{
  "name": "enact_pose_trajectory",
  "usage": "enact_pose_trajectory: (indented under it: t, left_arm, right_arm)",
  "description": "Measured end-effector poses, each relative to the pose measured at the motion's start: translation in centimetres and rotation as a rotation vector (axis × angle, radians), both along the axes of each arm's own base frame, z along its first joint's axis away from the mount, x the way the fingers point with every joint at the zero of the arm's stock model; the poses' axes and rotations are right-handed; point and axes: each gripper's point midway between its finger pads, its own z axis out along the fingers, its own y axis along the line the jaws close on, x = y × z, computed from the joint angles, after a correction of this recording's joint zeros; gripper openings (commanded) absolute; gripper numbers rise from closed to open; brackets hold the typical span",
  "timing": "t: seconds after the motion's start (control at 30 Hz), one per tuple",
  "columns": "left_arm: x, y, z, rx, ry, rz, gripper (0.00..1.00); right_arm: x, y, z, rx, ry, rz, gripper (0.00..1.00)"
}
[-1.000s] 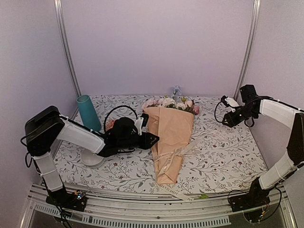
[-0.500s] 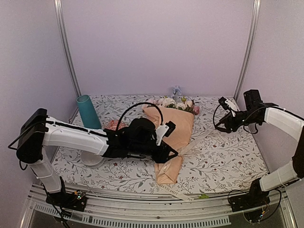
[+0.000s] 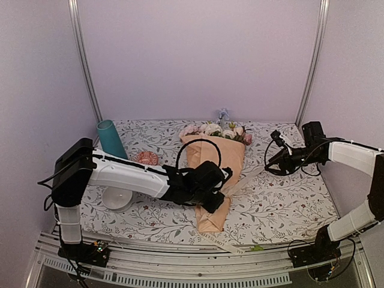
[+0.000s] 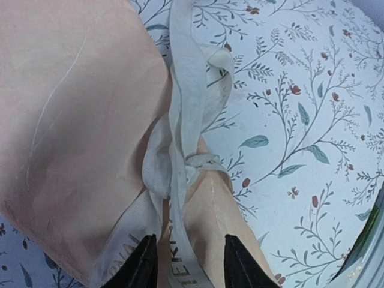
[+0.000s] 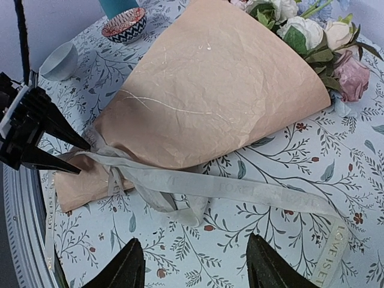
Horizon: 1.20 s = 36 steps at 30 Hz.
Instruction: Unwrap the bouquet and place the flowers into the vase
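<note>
Left gripper point(image 4: 189, 259) released, jaws astride ribbon tie point(image 4: 180, 138) at narrow end of bouquet point(image 3: 217, 161), right gripper point(image 5: 195, 270) released, near, bouquet wrapped, flat on table point(image 3: 288, 204), vase point(image 3: 110, 143) upright far left

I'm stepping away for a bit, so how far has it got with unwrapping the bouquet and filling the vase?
Done: nothing visible yet; the bouquet lies wrapped, its ribbon knotted. In hand: the left gripper sits open astride the ribbon near the knot; the right gripper hovers open beside the bouquet. Left: untie, open the paper, move the flowers into the vase, which holds none.
</note>
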Motion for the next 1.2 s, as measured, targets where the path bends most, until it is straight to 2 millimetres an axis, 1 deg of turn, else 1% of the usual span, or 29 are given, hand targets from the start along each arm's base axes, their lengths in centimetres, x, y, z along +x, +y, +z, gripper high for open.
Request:
enact_pose_trajectory:
  t: [0.07, 0.1, 0.13, 0.2, 0.3, 0.37, 0.43, 0.57, 0.67, 0.7, 0.77, 0.87, 1.0, 1.1, 1.2]
  left_arm:
    - [0.1, 0.3, -1.0, 0.031, 0.003, 0.005, 0.1]
    - [0.1, 0.4, -1.5, 0.05, 0.005, 0.004, 0.03]
    - [0.0, 0.5, -1.8, 0.059, 0.012, 0.008, 0.0]
    - [0.0, 0.7, -2.2, 0.081, 0.012, 0.001, 0.0]
    - [0.3, 0.6, -1.6, 0.084, 0.002, 0.008, 0.0]
    - [0.6, 0.8, -0.3, 0.079, -0.021, 0.019, 0.0]
    - [1.1, 1.3, 1.4, 0.071, -0.047, 0.034, 0.0]
    - [2.2, 2.9, 7.0, 0.019, -0.115, 0.068, 0.0]
    - [3.7, 5.0, 10.9, -0.006, -0.172, 0.112, 0.0]
    - [4.2, 5.9, 11.9, -0.003, -0.191, 0.13, 0.0]
    - [5.2, 7.8, 13.1, 0.015, -0.215, 0.167, 0.0]
    - [6.4, 10.7, 13.9, 0.063, -0.236, 0.223, 0.0]
    - [7.1, 15.1, 14.3, 0.135, -0.246, 0.303, 0.0]
    - [7.2, 18.5, 14.4, 0.178, -0.23, 0.374, 0.0]
    - [6.6, 20.9, 13.7, 0.211, -0.191, 0.432, 0.0]
  right_arm:
    - [0.1, 0.0, 0.2, 0.001, -0.012, 0.001, 0.59]
    - [0.2, 0.0, 0.2, 0.001, -0.017, 0.001, 0.59]
    - [0.2, 0.0, 0.3, 0.001, -0.022, 0.002, 0.58]
    - [0.3, 0.0, 0.5, 0.002, -0.03, 0.002, 0.58]
    - [0.4, 0.0, 0.6, 0.003, -0.036, 0.002, 0.56]
    - [0.4, 0.0, 0.6, 0.003, -0.037, 0.002, 0.56]
    - [0.4, 0.1, 0.6, 0.004, -0.037, 0.003, 0.55]
    - [0.4, 0.1, 0.6, 0.005, -0.039, 0.003, 0.55]
    - [0.4, 0.1, 0.6, 0.005, -0.038, 0.003, 0.53]
    - [0.4, 0.1, 0.6, 0.005, -0.038, 0.003, 0.53]
    - [0.3, 0.1, 0.6, 0.005, -0.038, 0.005, 0.52]
    - [0.0, 0.6, 0.6, 0.001, -0.037, 0.02, 0.5]
    - [-1.0, 2.2, 0.6, -0.012, -0.045, 0.082, 0.46]
    - [-2.9, 4.7, 0.1, -0.048, -0.054, 0.18, 0.43]
    - [-5.2, 7.7, -0.7, -0.085, -0.057, 0.302, 0.41]
